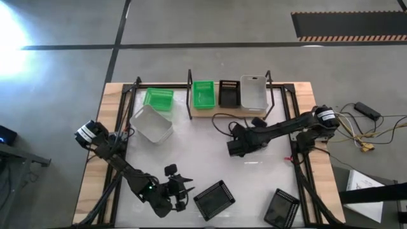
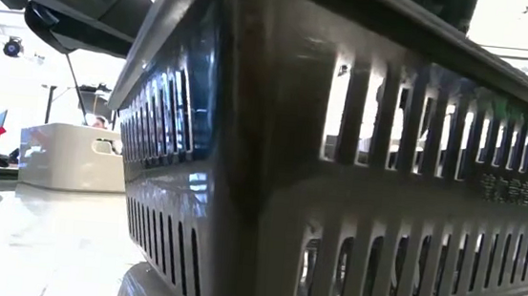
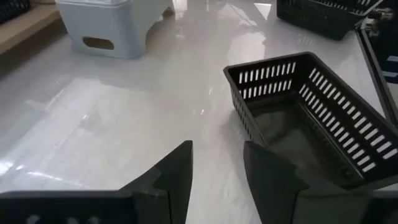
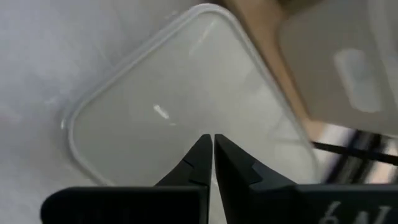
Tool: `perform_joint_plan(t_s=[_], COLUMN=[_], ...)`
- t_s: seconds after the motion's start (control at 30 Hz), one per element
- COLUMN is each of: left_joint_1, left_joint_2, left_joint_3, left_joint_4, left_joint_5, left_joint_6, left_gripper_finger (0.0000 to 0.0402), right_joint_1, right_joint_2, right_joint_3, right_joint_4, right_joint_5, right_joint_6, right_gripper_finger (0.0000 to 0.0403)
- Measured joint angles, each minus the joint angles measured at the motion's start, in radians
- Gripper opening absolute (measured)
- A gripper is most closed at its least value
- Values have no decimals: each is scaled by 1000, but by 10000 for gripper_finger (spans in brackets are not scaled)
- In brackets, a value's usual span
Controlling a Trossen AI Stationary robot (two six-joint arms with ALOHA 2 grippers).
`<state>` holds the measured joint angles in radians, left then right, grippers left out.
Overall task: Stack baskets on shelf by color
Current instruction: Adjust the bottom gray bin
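My left gripper (image 1: 182,191) (image 3: 217,165) is open near the table's near edge, its fingers just short of the end wall of a black mesh basket (image 1: 214,199) (image 3: 311,106) (image 2: 338,174) that stands on the table. My right gripper (image 1: 236,148) (image 4: 213,146) is shut mid-table and points toward a white-grey basket (image 1: 151,123) (image 4: 180,106) (image 3: 115,25) lying bottom-up on the table. On the shelf plank (image 1: 216,110) stand a green basket (image 1: 203,93), a black one (image 1: 229,93) and a white one (image 1: 253,92). Another green basket (image 1: 159,97) sits left of them.
A second black mesh basket (image 1: 282,208) (image 3: 323,15) lies near the table's near right corner. The shelf's black rod posts (image 1: 189,95) rise at the far side. Cables (image 1: 362,130) trail off the right edge. Bare tabletop (image 1: 197,152) lies between the two grippers.
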<state>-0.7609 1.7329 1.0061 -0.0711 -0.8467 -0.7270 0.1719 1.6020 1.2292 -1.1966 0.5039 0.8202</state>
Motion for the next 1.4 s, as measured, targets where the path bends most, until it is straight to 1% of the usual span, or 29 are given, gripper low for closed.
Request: perform_joint_plan(t_s=[0.13,0.27,0.33,0.47,0.53,0.57,0.63,0.67,0.77,0.83,0.9,0.97,1.03,1.1,1.2,1.3,1.4], left_joint_1=[3,10,18,38,50,56,63,67,77,87,108,137,168,205,263,317,356], left_joint_2=[0,0,0,0,0,0,0,0,0,0,0,0,0,0,0,0,0], left_joint_3=[-1,-1,-1,-2,-2,-2,-10,-19,-60,-96,-136,-176,-214,-246,-288,-305,-297], left_joint_4=[-4,-47,-68,-113,-144,-160,-188,-193,-196,-199,-193,-160,-99,-7,166,282,309], left_joint_5=[-10,-31,-32,-35,-35,-35,-35,-35,-35,-36,-48,-52,-47,-26,38,113,169], left_joint_6=[0,-1,-2,-20,-48,-58,-86,-101,-146,-189,-248,-286,-274,-221,-100,5,56], left_gripper_finger=[127,127,127,127,127,127,127,127,127,127,127,127,127,127,127,127,127], right_joint_1=[-25,-20,-13,15,32,44,78,101,188,248,301,349,388,413,418,391,355], right_joint_2=[1,0,0,17,24,26,20,8,-42,-71,-82,-83,-83,-83,-81,-81,-81], right_joint_3=[-45,-51,-44,-45,-42,-35,-16,-10,3,1,-13,-44,-94,-165,-283,-377,-445], right_joint_4=[188,405,495,737,838,861,850,824,695,546,382,218,145,145,251,442,658], right_joint_5=[-60,-111,-166,-281,-345,-359,-336,-299,-142,-46,17,40,41,36,35,23,-13], right_joint_6=[-91,-140,-163,-232,-296,-332,-369,-375,-347,-253,-111,56,198,295,362,336,256], right_gripper_finger=[8,8,8,8,8,8,8,8,8,8,8,8,8,8,8,8,9])
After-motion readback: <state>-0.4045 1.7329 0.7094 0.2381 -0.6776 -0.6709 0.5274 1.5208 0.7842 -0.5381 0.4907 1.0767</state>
